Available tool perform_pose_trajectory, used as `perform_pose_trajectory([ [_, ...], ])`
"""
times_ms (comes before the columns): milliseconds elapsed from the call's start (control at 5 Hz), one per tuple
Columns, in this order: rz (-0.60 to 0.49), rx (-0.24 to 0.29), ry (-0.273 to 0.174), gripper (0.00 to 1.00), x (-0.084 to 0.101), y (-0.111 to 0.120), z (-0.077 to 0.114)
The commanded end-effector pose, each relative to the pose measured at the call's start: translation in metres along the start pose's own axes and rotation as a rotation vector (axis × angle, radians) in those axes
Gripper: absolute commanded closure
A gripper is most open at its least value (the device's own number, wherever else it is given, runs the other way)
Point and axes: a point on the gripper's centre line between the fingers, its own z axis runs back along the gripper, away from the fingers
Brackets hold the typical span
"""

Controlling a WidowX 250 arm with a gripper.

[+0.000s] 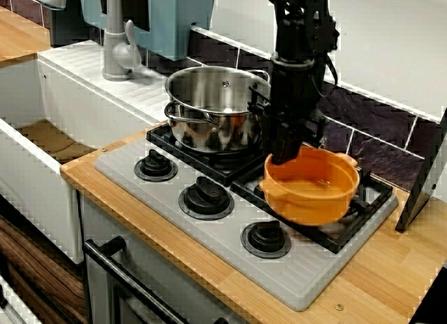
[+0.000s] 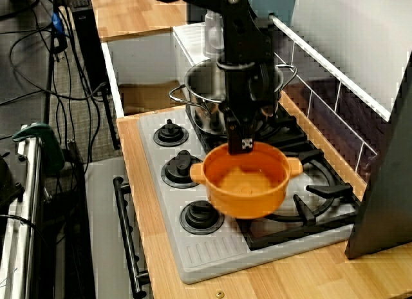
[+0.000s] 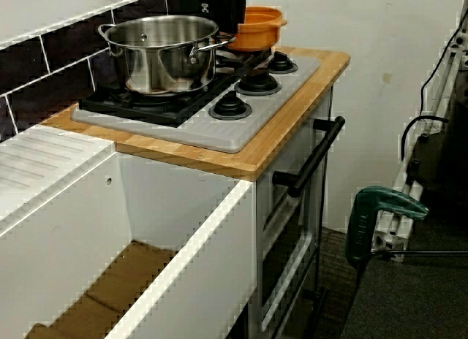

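Pinching the rim of an orange pot, the fingers are closed tight on its wall, at about eleven o'clock on the rim in the front view. The pot hangs tilted over the front right part of the black grate. Its base seems clear of the bars, though I cannot tell for sure. In the high view from the stove's end, the same pot overlaps the grate's front edge, with the fingers at its twelve o'clock.

A steel pot stands on the rear burner at ten o'clock from the orange one, near but apart. Three black knobs line the grey panel, and the nearest knob lies at seven o'clock of the orange pot. Wooden tabletop surrounds the stove, and a white sink sits at nine o'clock. In the low view across the sink, the orange pot shows behind the steel pot.
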Motion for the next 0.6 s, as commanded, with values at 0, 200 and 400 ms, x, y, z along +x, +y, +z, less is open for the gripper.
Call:
perform_pose_trajectory([
  [0, 0.001, -0.036, -0.126, 1.0, 0.006, 0.0, 0.053],
  [200, -0.001, -0.049, -0.131, 1.0, 0.01, 0.0, 0.065],
  [400, -0.007, -0.053, -0.135, 1.0, 0.012, -0.002, 0.075],
])
